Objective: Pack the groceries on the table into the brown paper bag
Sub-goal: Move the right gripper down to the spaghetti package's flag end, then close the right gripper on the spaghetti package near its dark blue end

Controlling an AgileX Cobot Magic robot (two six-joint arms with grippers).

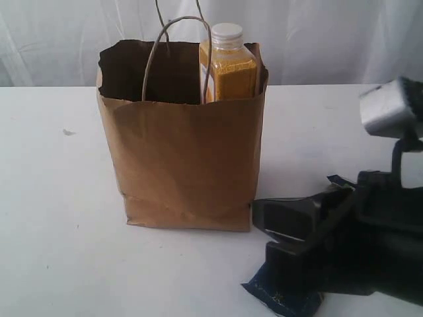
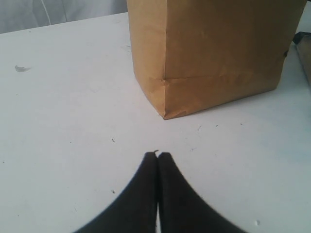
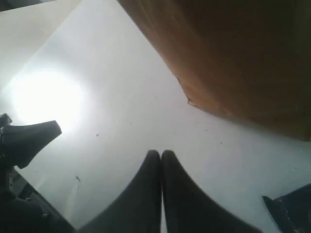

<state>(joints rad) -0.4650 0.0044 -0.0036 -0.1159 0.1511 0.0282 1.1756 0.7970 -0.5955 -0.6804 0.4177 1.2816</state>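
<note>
A white table [image 1: 59,231] stood before a white curtain [image 1: 53,39], with the creased brown bag [image 1: 185,158] upright mid-table and an orange bottle [image 1: 231,72] standing inside, its white cap above the rim. Open tabletop spread left of the bag; on the right a dark blue packet [image 1: 281,297] lay under an arm [image 1: 370,224]. The left gripper [image 2: 158,155] and right gripper [image 3: 161,154] each had their fingers pressed together, empty, near the bag's base.

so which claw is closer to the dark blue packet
Right. The right claw is shut well above the table with the dark blue packet close beside it. The left claw is shut over bare table facing a corner of the brown paper bag, no packet beside it.
</note>
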